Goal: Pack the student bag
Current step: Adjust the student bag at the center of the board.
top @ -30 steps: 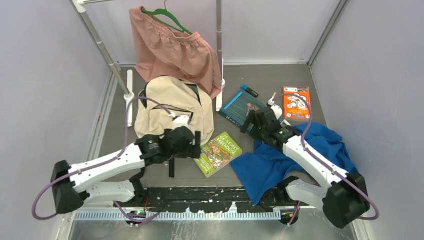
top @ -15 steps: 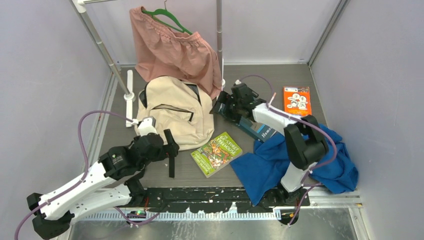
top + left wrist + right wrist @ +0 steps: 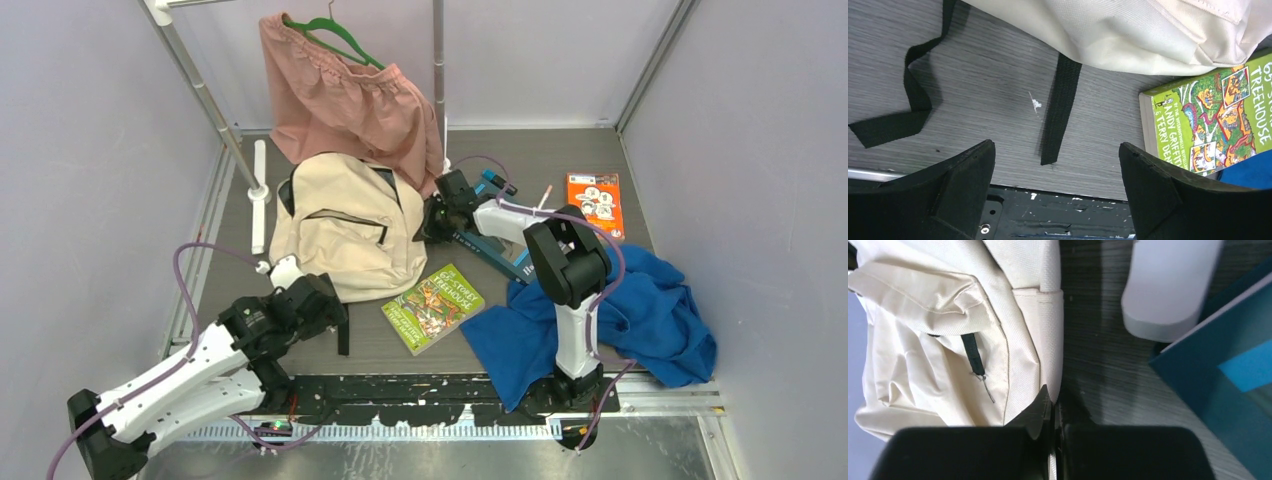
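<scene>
Bag and right gripper: the student bag (image 3: 345, 225) is lying flat in the left half of the tabletop (image 3: 520, 150), toward the far edge. The right gripper (image 3: 432, 222) is sitting at the bag's right side, with its tip against the side panel.
Right gripper's grip: the jaws are pressing together. I cannot tell whether they are pinching any fabric.
Bag and left gripper: the left gripper (image 3: 325, 305) is hovering off the bag's near left corner, above a loose black strap (image 3: 1060, 110). Its jaws are gaping wide and gripping nothing.
Surface: dark grey wood-grain boards are carrying a green book (image 3: 435, 305) just beside the bag's near right corner. A blue cloth (image 3: 620, 320) is spreading toward the near right corner, and an orange book (image 3: 593, 203) is lying by the right edge.
Room: pale lilac walls are closing in on three sides. A pink garment (image 3: 350, 100) is hanging over the far edge and drooping onto the bag's top.
Bag's look: cream fabric is creasing around a front pocket with a black zip pull (image 3: 973, 355).
</scene>
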